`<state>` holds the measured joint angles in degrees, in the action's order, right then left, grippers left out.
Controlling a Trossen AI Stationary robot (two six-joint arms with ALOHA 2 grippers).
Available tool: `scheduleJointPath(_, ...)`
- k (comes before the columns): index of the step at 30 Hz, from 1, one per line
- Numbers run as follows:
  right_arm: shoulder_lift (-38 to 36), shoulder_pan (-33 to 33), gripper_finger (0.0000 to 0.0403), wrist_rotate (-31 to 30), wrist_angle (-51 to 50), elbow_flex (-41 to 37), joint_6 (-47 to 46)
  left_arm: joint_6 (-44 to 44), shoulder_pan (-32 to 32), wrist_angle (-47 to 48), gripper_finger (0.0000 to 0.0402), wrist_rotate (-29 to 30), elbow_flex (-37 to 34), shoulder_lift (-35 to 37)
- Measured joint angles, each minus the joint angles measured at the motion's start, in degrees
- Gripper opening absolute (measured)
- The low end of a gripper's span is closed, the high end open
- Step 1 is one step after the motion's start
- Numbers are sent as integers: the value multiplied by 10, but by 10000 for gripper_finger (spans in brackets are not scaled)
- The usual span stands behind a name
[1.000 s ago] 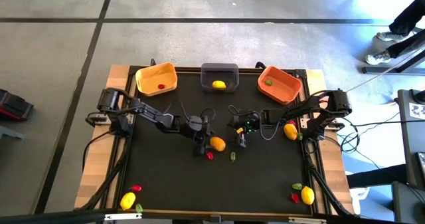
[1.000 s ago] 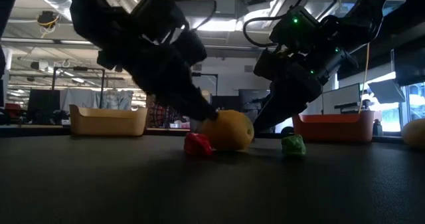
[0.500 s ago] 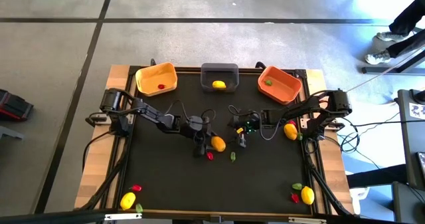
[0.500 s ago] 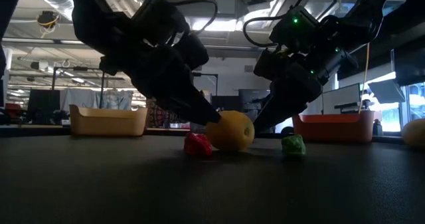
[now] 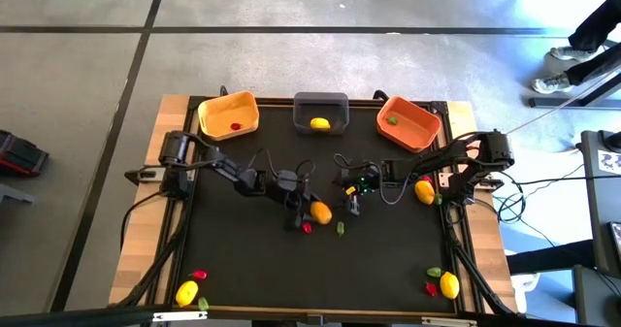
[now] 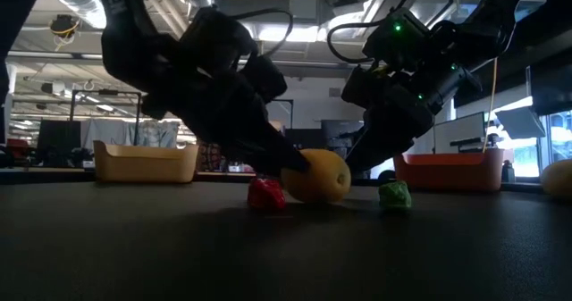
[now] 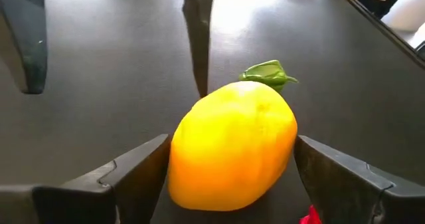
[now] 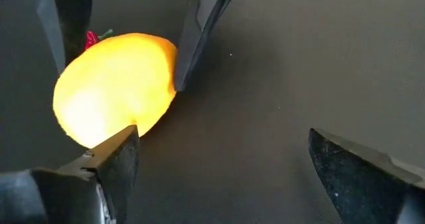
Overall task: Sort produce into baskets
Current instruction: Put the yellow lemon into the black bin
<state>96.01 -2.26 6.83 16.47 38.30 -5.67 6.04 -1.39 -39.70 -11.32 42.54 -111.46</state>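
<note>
While a red piece (image 5: pixel 235 126), a lemon (image 5: pixel 319 123) and a green piece (image 5: pixel 392 119) are binned, a yellow lemon (image 5: pixel 319 212) is gripped by the left claw (image 5: pixel 309 213); the right claw (image 5: pixel 352 207) is spread.

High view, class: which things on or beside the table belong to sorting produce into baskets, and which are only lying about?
Belonging to the job:
yellow-orange basket
dark grey basket
orange basket
lemon between the left end effector fingers
red piece
green piece

Just lying about:
black-and-red case on the floor
cables
</note>
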Motion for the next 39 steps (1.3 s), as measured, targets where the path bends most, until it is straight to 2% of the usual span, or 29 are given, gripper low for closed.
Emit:
scheduleJointPath(8,0,0,372,0,0,0,0,14,0,1,234,-6,0,0)
scheduleJointPath(12,0,0,372,0,0,0,0,14,0,1,208,-6,0,0)
scheduleJointPath(19,0,0,372,-2,0,0,-2,15,0,2,207,-6,0,0)
scheduleJointPath(27,0,0,372,-43,1,0,-16,13,0,36,206,14,0,20)
scheduleJointPath(39,0,0,372,-63,1,0,-15,10,24,121,206,52,2,115)
